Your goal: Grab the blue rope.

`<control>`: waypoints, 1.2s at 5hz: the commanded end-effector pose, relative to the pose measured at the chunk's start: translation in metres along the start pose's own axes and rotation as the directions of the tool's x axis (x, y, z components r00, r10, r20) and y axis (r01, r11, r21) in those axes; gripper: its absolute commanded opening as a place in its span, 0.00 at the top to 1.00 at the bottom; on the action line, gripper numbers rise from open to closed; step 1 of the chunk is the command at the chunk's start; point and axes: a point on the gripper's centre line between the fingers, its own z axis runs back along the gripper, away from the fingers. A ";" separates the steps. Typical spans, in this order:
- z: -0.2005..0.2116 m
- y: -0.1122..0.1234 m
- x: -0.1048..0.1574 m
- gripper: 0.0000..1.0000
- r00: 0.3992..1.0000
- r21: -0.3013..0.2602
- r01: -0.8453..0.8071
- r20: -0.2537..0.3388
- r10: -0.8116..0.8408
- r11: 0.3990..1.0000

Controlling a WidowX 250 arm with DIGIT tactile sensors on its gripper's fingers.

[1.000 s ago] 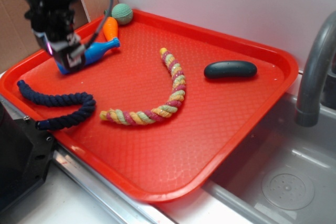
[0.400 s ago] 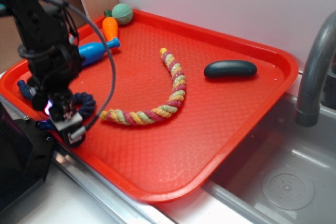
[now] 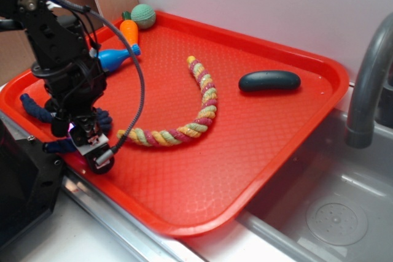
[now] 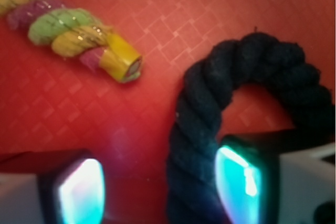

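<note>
Hanging low over the near left corner of the red tray (image 3: 258, 151), the gripper (image 3: 92, 145) pointed down at the blue rope (image 3: 37, 110), its black arm hiding much of that rope from the outside view. From where I stood, one navy end stuck out to the left of the arm near the tray's rim, and another short piece showed below it by the front edge.

Seen from the wrist camera, the gripper (image 4: 163, 187) stood with its jaws spread apart, holding nothing. The blue rope (image 4: 210, 108) curved in an arch on the tray (image 4: 220, 9). One leg of that arch ran down between the two fingers, close against the inner side of the right-hand finger in that view (image 4: 239, 182), while the rest of the bend arched over above that finger. Whether the pad was touching the strands, I could not tell. The other finger (image 4: 79, 192) sat well apart from the rope, with bare red tray between them.

Just beside the arch lay the yellow-bound tip of the multicoloured rope (image 4: 68, 38), apart from the navy one. Across the tray that multicoloured rope (image 3: 196, 111) swept in a long curve. Farther back were a dark oval object (image 3: 269, 81), a blue bottle (image 3: 116, 57), an orange carrot toy (image 3: 129, 30) and a green ball (image 3: 143, 16). A grey faucet (image 3: 368, 72) rose over the sink (image 3: 331, 213) on the right.
</note>
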 end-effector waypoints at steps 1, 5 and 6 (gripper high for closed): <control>-0.002 -0.003 -0.010 1.00 0.999 0.007 0.012 -0.042 -0.011 1.000; 0.179 0.023 0.072 1.00 0.971 0.155 -0.164 0.202 0.131 0.974; 0.229 0.028 0.060 1.00 0.950 0.141 -0.237 0.242 0.198 0.961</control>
